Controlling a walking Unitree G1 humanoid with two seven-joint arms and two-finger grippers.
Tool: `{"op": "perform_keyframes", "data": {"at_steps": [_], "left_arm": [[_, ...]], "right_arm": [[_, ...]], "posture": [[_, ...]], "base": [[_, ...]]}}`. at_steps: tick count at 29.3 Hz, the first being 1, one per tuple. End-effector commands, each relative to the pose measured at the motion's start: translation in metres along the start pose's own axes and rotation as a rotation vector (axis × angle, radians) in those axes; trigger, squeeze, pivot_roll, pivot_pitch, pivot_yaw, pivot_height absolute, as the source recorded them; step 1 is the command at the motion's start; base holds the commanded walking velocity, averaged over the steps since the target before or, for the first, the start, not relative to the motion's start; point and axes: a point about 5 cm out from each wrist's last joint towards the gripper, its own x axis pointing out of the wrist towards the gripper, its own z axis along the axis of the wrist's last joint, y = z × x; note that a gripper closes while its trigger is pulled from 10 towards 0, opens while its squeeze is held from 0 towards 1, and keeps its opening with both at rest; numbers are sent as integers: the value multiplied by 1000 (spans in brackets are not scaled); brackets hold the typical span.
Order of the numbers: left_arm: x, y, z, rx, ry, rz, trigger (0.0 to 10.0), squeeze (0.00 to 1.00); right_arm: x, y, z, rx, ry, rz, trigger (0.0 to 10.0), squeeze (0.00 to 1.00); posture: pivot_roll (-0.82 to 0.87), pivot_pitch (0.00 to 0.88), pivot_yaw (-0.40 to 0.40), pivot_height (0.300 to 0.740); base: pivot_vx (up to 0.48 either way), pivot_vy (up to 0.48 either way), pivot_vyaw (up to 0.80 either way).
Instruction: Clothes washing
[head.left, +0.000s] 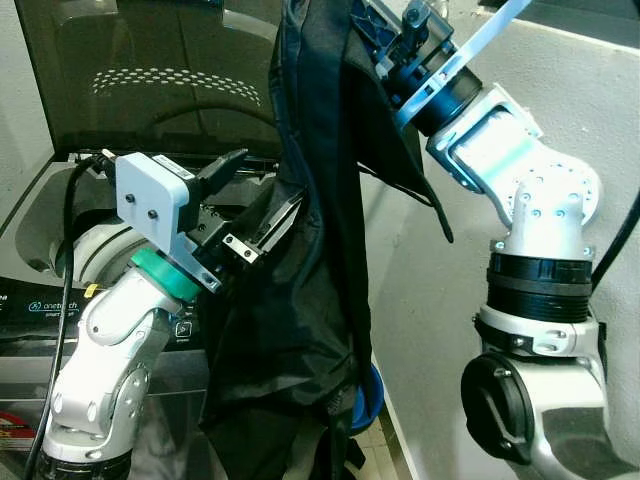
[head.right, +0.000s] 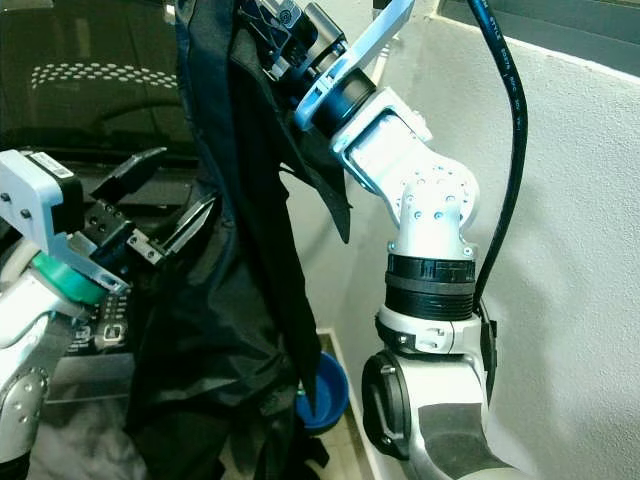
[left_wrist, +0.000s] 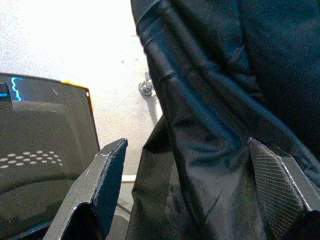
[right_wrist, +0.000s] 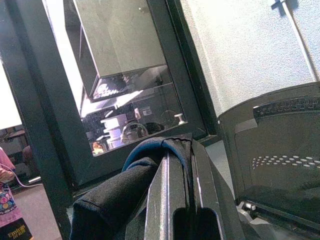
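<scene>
Garment (head.left: 310, 250) hangs vertically from right tool (head.left: 400, 30).

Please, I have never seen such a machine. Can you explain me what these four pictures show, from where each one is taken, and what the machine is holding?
This is a humanoid robot with two silver arms; each ends in a claw of two long black fingers. The two wide pictures come from cameras on its head, looking forward and down. The other two come from cameras on its wrists, looking along each claw.

The right claw is raised high and shut on a dark garment, which hangs down in front of the robot. The right wrist view shows the cloth pinched between the closed fingers.

The left claw is lower and open, with the hanging cloth reaching between its fingers but not gripped.

Behind the garment stands a top-loading washing machine with its dark lid raised. A blue bowl lies on the floor by the white wall.
</scene>
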Motion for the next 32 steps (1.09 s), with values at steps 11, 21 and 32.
{"op": "perform_keyframes", "data": {"at_steps": [11,21,32], "left_arm": [[2,17,12,119,-53,153,4784,0],[-8,64,27,274,-76,500,10000,0],[1,34,23,114,-128,290,10000,0]], "right_arm": [[-1,3,5,-1,-27,26,10000,0],[0,-9,9,-196,-39,-110,10000,0],[29,-63,-63,-423,291,-305,10000,0]], "posture": [[39,6,-68,740],[44,0,-73,740],[46,0,-90,740]], "base": [[0,0,0],[0,0,0],[0,0,0]]}}
